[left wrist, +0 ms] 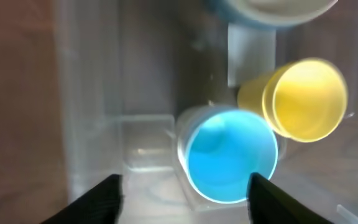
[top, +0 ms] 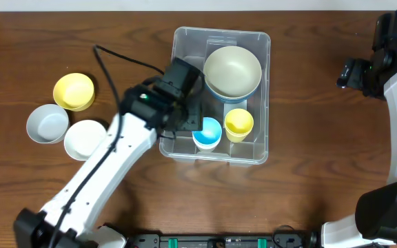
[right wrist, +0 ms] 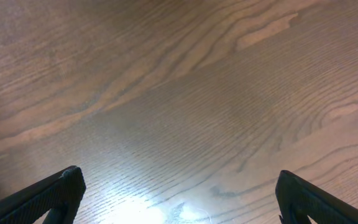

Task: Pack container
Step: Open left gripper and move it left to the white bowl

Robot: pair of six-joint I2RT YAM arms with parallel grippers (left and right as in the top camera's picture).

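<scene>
1. Roughly mid-table: the container (top: 187, 47), clear bin, long side running away from the robot base.
2. Inside, far end: big cream bowl (top: 232, 69) nested in a bluish bowl, filling most of the width.
3. Inside, near end: blue cup (top: 207, 132) and yellow cup (top: 238, 124), upright, side by side, about touching.
4. Left gripper (left wrist: 185, 198) is over the bin's near end, right above the blue cup. Jaws spread, cup below them; left finger clear of it, right finger overlaps the rim edge in view, contact unclear. Nothing gripped.
5. Left arm crosses the bin's left wall and hides part of it in the overhead view.
6. Outside, left of the bin: yellow bowl (top: 73, 91), grey bowl (top: 47, 123), white bowl (top: 85, 138), clustered, well apart from the bin.
7. Right gripper (right wrist: 179, 193) far right, jaws wide apart, empty, over bare wood table (right wrist: 179, 93).
</scene>
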